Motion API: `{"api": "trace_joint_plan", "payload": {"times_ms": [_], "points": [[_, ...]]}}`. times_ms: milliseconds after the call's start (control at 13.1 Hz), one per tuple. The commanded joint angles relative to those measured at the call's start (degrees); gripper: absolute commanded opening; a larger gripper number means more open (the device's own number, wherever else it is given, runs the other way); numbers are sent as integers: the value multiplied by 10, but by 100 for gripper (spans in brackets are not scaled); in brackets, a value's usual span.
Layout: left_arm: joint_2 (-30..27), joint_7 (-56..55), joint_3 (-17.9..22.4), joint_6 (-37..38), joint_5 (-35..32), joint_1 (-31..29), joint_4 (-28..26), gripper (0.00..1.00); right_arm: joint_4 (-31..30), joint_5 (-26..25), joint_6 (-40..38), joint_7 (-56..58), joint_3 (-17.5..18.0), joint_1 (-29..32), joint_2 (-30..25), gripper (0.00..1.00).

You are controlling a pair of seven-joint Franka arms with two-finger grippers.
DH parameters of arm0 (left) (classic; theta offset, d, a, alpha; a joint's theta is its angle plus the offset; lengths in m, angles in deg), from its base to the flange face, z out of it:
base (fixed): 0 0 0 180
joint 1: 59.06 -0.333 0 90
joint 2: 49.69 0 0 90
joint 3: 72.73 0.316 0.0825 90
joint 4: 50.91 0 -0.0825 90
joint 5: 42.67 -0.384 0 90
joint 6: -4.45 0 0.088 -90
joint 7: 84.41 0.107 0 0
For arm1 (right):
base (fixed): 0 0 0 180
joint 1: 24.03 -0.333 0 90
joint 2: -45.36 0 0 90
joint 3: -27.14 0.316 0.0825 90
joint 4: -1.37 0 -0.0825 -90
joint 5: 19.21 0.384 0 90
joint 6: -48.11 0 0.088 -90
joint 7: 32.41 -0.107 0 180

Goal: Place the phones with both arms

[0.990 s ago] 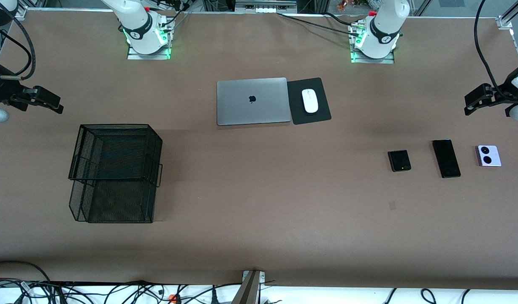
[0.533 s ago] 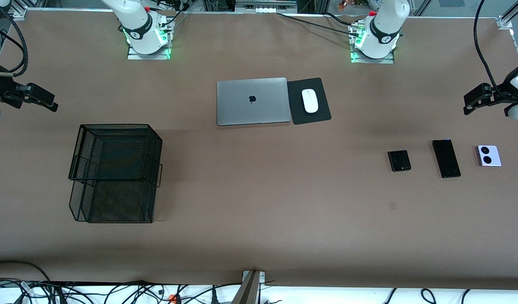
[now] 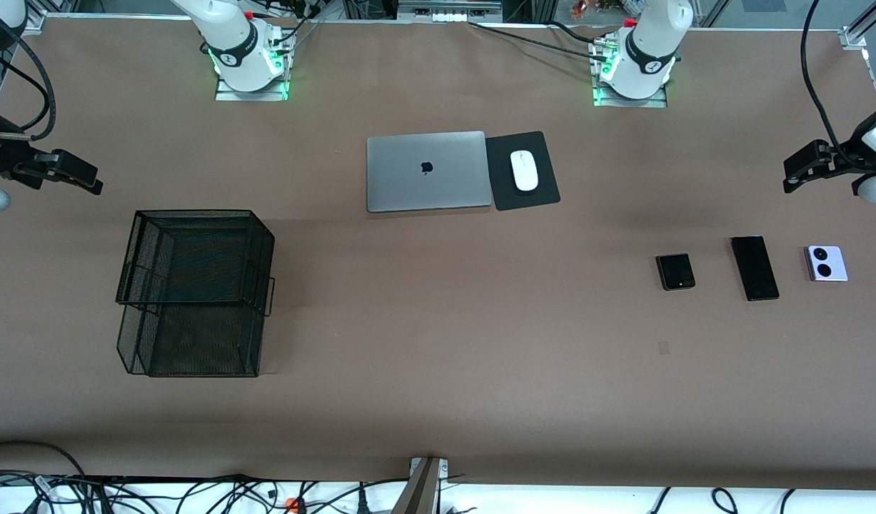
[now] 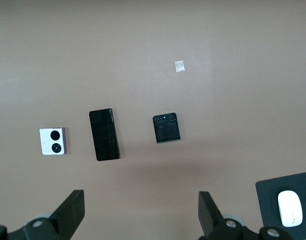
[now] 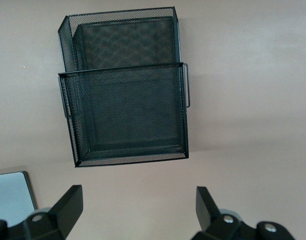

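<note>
While both arms are raised over the two ends of the brown worktop [image 3: 438, 371], the left gripper [image 3: 802, 170] and the right gripper [image 3: 81, 175] are seen with jaws spread wide and empty. Near the left arm's end, three phones are laid in a row: the small black phone [image 3: 675, 271], the long black phone [image 3: 754, 268] and the lavender phone [image 3: 827, 263] (well apart from one another). A black mesh basket [image 3: 195, 293] is set toward the right arm's end. A closed laptop [image 3: 428, 171], a mouse pad [image 3: 534, 196] and a white mouse [image 3: 524, 170] are placed between the bases. Cables [image 3: 195, 496] are strewn below the worktop's near edge.
</note>
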Motion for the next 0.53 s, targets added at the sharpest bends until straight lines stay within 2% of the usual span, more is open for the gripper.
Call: {"api": "trace_joint_plan", "payload": {"times_ms": [0, 457], "points": [[10, 2, 3, 15, 16, 4, 21, 100, -1, -5, 7, -7, 5, 4, 10, 100], [10, 2, 4, 19, 16, 4, 21, 100, -4, -4, 12, -8, 8, 3, 10, 100]]}}
